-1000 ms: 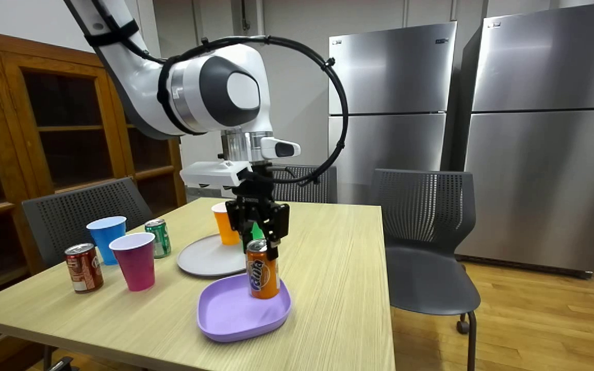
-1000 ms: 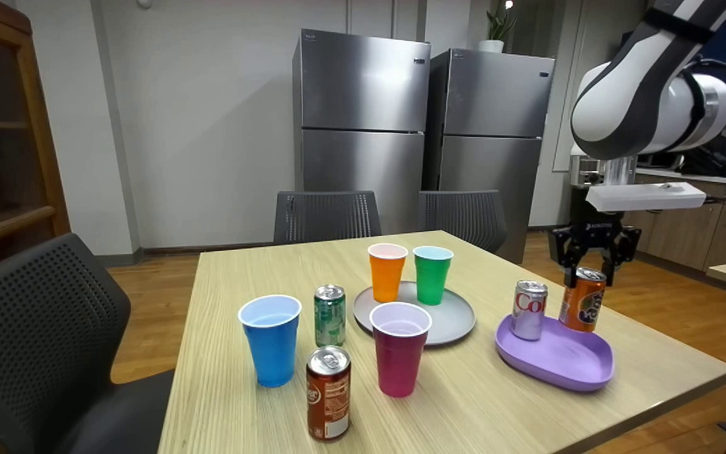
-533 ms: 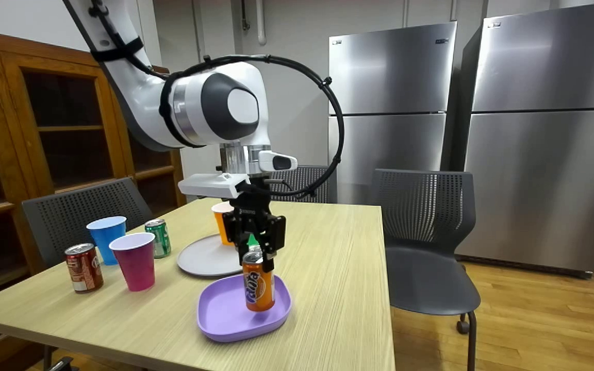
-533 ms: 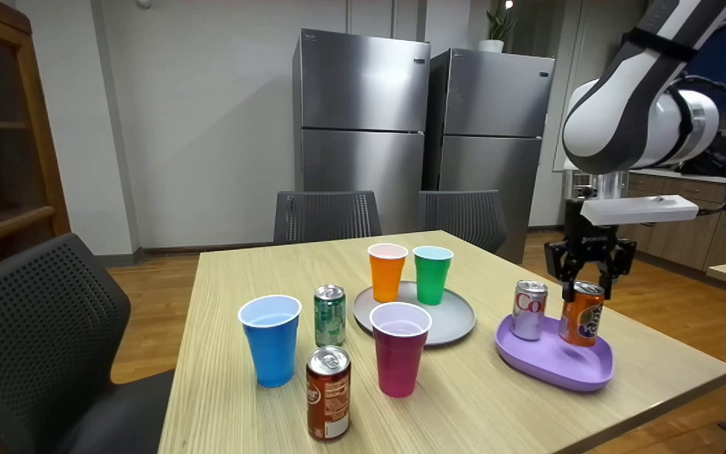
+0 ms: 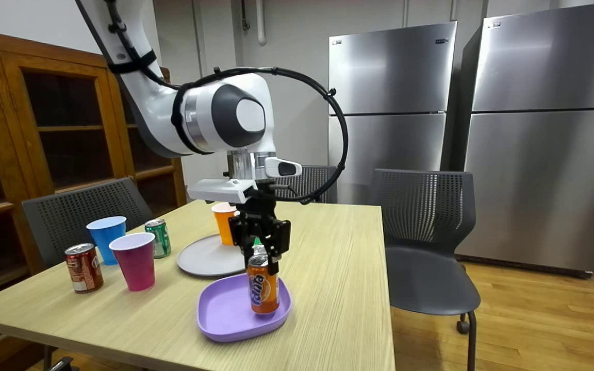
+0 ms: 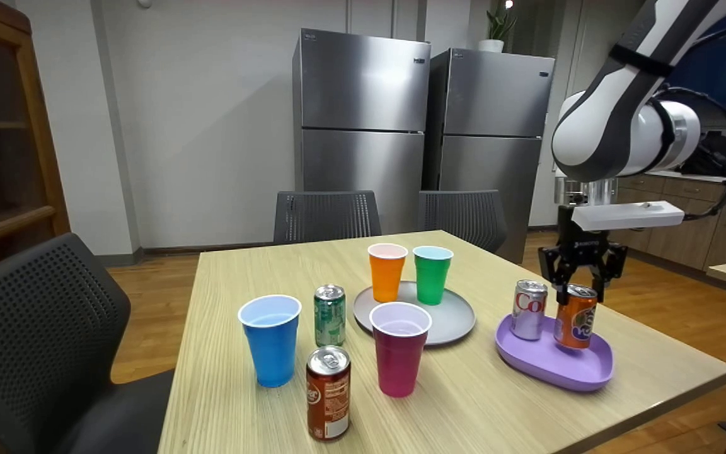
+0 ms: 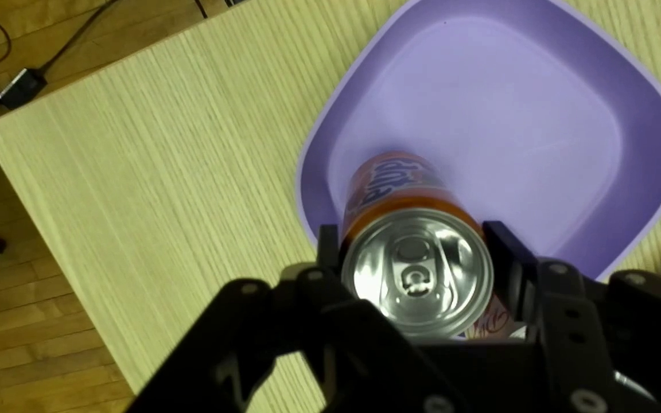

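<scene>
Indoors, fridges (image 6: 363,157) stand beyond a pale table (image 6: 476,384); the pincer (image 6: 581,294) grips an orange can (image 6: 576,325).

In an exterior view, my end effector (image 6: 581,294) grips an orange can (image 6: 576,323) over the purple tray (image 6: 541,362) at the view's 4 o'clock; whether its base touches I cannot tell. A silver can (image 6: 529,312) stands in the tray, at the orange can's 9 o'clock. On the bench (image 6: 275,271), a gray plate (image 6: 455,320) at 5 o'clock carries an orange cup (image 6: 386,275) and a green cup (image 6: 432,279); a blue cup (image 6: 272,347) stands at 7.
</scene>
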